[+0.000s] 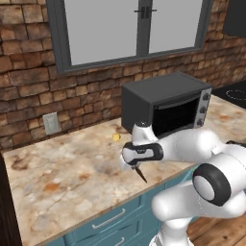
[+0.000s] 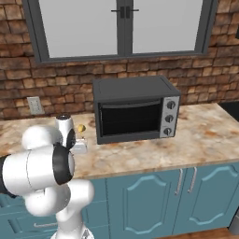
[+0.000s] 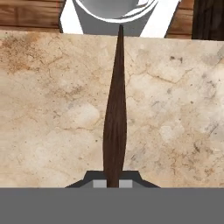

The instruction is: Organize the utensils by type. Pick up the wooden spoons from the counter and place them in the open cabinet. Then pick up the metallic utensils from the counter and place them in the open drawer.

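A robot hand (image 1: 137, 168) is clamping the dark handle of a slim wooden utensil (image 3: 115, 127) just above the marbled surface (image 1: 62, 173), near a toaster oven (image 1: 166, 103). A small gold piece (image 1: 116, 137) is lying nearby, apparently awaiting the drawer.

Surface (image 1: 72, 173) showing beige marbling, rust patches; utensil handle (image 3: 115, 127) showing dark brown grain; drawer fronts (image 1: 113, 218) showing teal.
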Robot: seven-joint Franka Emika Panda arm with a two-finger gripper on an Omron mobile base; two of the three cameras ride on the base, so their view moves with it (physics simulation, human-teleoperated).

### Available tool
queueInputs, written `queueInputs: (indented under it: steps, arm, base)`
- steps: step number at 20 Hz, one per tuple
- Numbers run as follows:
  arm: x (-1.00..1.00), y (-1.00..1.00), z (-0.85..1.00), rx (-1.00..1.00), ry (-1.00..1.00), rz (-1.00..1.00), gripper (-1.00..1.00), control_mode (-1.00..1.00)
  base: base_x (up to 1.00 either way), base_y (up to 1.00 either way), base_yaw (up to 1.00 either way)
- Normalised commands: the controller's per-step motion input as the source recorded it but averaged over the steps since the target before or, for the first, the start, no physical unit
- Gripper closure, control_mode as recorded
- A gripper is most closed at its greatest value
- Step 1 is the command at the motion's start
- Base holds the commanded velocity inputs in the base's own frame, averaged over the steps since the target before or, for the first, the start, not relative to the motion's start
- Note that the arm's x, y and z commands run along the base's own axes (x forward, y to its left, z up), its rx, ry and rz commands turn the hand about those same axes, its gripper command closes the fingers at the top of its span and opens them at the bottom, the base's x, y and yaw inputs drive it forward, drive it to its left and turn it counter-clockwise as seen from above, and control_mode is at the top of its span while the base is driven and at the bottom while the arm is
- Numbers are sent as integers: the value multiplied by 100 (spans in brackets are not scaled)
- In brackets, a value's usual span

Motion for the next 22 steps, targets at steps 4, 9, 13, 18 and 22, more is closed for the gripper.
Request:
queueInputs:
  steps: [4, 9, 13, 18, 22]
  arm:
    - [-26, -3, 29, 6, 0, -41, 100, -100]
    - [-32, -14, 12, 12, 0, -55, 100, -100]
    - [-36, -23, 14, 12, -1, -62, 100, -100]
    - [-16, -29, 35, 7, 0, -60, 100, -100]
    - [-18, -41, 52, 7, 0, -60, 100, -100]
  base:
    - [0, 0, 0]
    - [0, 0, 0]
    - [0, 0, 0]
    - [0, 0, 0]
    - [0, 0, 0]
